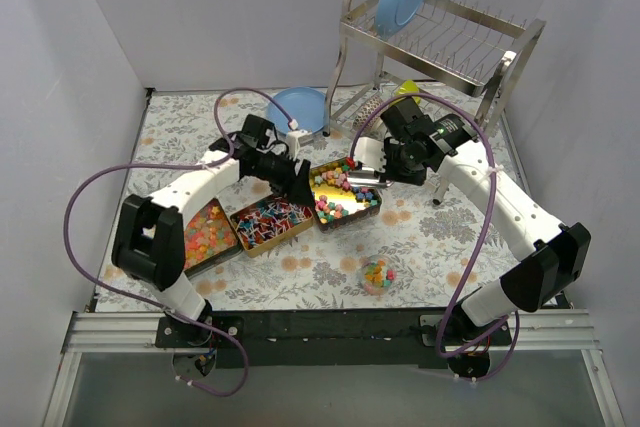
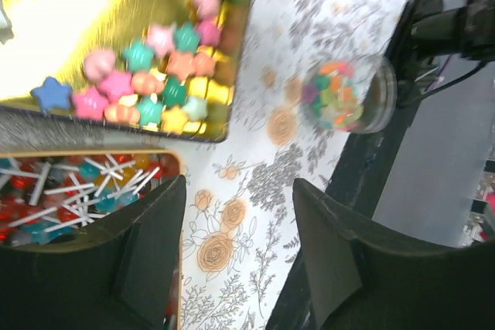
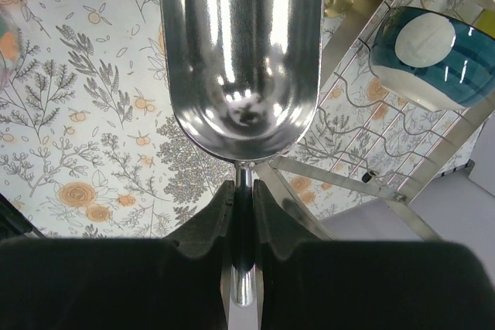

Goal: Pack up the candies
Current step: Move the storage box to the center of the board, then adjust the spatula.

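The right tool (image 3: pixel 244 197) is clamped on the handle of a scoop (image 3: pixel 240 52) (polished steel); the left tool (image 2: pixel 240 210), jaws apart, hovers near the candies (image 2: pixel 147 83) in a gold tray (image 2: pixel 69 36).

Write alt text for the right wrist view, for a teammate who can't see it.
The right claw is shut on the thin handle of a shiny metal scoop, whose bowl looks empty. Behind it lies a flowered table cover, with a wire rack and a blue-and-white bowl at the right.
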Robot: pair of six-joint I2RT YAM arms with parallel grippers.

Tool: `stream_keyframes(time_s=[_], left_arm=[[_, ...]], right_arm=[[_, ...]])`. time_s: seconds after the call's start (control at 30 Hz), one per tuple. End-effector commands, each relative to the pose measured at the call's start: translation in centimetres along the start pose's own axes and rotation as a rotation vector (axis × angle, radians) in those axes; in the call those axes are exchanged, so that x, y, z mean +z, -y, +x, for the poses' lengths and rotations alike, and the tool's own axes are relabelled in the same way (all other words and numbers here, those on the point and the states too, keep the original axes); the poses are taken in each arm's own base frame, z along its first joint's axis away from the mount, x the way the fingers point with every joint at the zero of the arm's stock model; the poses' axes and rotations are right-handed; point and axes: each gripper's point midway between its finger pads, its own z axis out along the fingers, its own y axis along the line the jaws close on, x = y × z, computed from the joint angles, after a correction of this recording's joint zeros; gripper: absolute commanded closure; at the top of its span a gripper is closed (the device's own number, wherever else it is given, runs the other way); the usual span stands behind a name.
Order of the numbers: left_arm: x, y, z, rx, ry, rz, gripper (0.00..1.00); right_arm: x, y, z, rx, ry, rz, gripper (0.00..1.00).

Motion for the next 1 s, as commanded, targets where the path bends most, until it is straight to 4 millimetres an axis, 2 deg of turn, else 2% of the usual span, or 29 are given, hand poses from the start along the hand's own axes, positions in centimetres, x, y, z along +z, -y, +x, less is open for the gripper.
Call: stream_keyframes(time_s=[0.0,0.07,0.1,0.2,0.27,0.57,0.7,0.77,0.83,0.97], left_arm=[[-5.9,3.8,-3.5,0.102,0.122,0.019,0.43],[-6.9,3.5,-3.9,-0.005,0.165,0.013,0.42],[-7.8,2.7,-4.2,-0.053,0.202,0.005,0.42],[-9.1,3.6,-4.7,-0.164,0.29,0.133,0.4],[-9.0,3.9,-4.8,-0.194,0.314,0.184,0.4],[-7.9,2.8,-5.4,-0.243,0.363,0.209,0.4],[-7.3,2.4,-4.9,-0.274,0.353,0.219,0.46],[-7.1,2.3,-4.7,-0.281,0.347,0.227,0.51],[-6.9,2.2,-4.2,-0.294,0.341,0.233,0.51],[-6.6,1.9,-3.7,-0.306,0.336,0.228,0.51]], right_arm=[[-1.1,0.1,-1.5,0.011,0.081,0.012,0.99],[-0.9,0.0,-2.2,0.001,0.098,0.006,0.99],[-1.0,0.1,-2.7,-0.004,0.11,0.01,0.99],[-0.8,0.0,-4.5,-0.016,0.139,0.002,0.99],[-0.4,-0.2,-5.8,-0.035,0.152,-0.008,0.99],[0.6,-1.1,-11.5,-0.134,0.199,-0.045,0.99],[1.0,-1.0,-13.6,-0.155,0.214,-0.047,0.99],[0.3,-1.4,-15.1,-0.164,0.269,-0.069,0.99],[0.1,-1.8,-15.6,-0.17,0.286,-0.091,0.99],[-1.7,-3.1,-17.2,-0.187,0.391,-0.167,0.99]])
